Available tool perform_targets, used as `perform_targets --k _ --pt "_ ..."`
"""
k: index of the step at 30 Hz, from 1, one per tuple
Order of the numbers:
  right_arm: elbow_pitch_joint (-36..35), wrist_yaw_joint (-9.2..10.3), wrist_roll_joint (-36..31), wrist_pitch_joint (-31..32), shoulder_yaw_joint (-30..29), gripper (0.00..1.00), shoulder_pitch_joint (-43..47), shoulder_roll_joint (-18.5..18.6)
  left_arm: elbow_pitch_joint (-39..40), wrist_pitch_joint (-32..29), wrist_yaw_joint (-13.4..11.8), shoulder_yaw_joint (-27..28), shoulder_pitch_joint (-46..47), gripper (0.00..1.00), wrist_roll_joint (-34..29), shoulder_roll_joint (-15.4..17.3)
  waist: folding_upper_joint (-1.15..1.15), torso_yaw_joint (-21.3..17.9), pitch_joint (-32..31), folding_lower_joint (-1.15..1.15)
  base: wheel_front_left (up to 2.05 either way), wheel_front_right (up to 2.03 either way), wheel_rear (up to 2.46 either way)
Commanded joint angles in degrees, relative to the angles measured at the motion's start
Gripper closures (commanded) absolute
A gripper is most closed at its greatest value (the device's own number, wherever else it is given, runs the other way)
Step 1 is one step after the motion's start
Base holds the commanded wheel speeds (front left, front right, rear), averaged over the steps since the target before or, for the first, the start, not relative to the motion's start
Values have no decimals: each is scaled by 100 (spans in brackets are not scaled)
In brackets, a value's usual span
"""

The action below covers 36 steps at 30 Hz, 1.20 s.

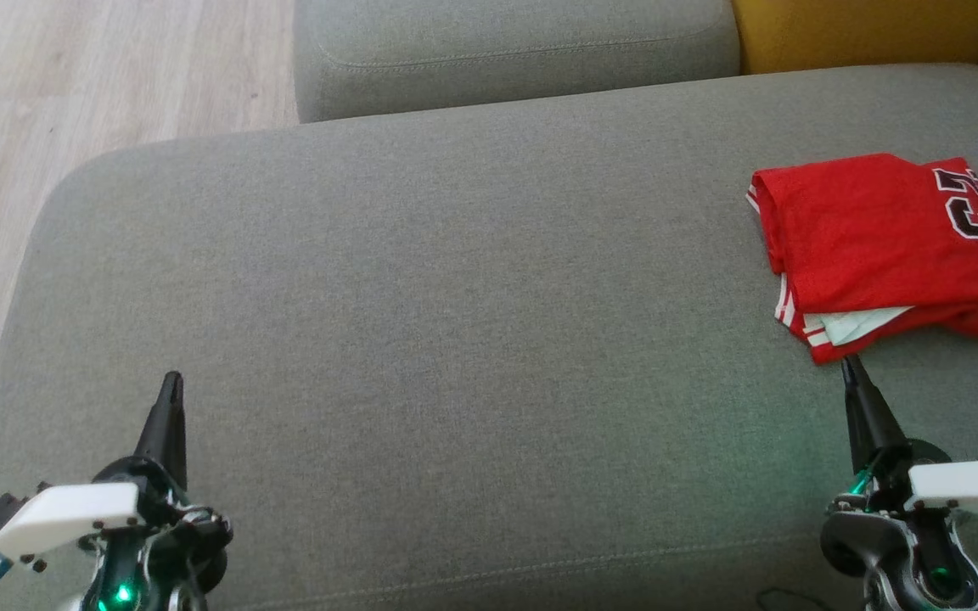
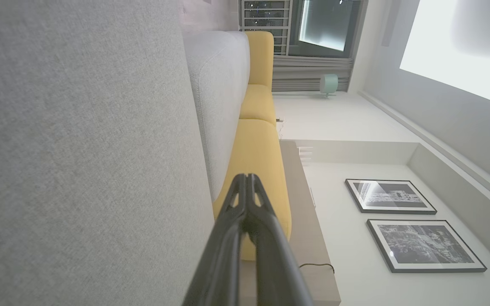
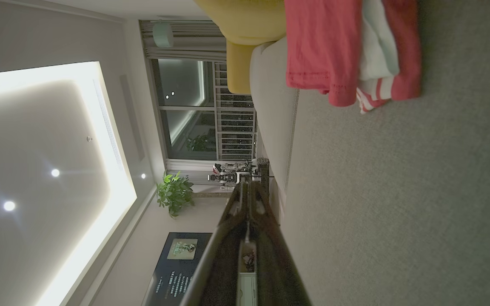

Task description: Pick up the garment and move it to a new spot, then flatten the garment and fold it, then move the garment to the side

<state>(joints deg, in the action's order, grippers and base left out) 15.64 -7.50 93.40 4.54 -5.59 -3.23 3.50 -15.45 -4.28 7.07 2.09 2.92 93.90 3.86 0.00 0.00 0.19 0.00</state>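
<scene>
Red garment (image 1: 879,246) on cushion (image 1: 455,339), right side

Red garment (image 1: 871,246): black number edged in white, lying sideways, reads 23; its upper digit is partly cut off. Dark poster (image 3: 181,272): lettering too small to read.

— Head view: even, soft light across the grey cushion (image 1: 455,297), shadows faint. Green glow (image 1: 735,450) on the fabric by the right gripper (image 1: 851,361). Slightly soft throughout.

— Noted. Left wrist view: bright, ceiling panel (image 2: 462,51) blown to white. Right wrist view: dim, grainy. Light cove (image 3: 119,170) flares, spotlights (image 3: 9,206) starred, own fingers (image 3: 266,255) blurred, straight lines bowed at edges.
</scene>
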Motion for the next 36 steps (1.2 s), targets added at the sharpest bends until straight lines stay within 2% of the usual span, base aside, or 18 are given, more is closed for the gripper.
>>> perform_targets --k 1,36 --pt "-173 1 31 45 92 100 -279 72 152 -36 42 212 308 100 19 68 0 0 0 0 0 0 0" --pt "-168 1 -26 100 24 100 -285 24 147 -100 42 293 314 100 -48 11 0 0 0 0 0 0 0"
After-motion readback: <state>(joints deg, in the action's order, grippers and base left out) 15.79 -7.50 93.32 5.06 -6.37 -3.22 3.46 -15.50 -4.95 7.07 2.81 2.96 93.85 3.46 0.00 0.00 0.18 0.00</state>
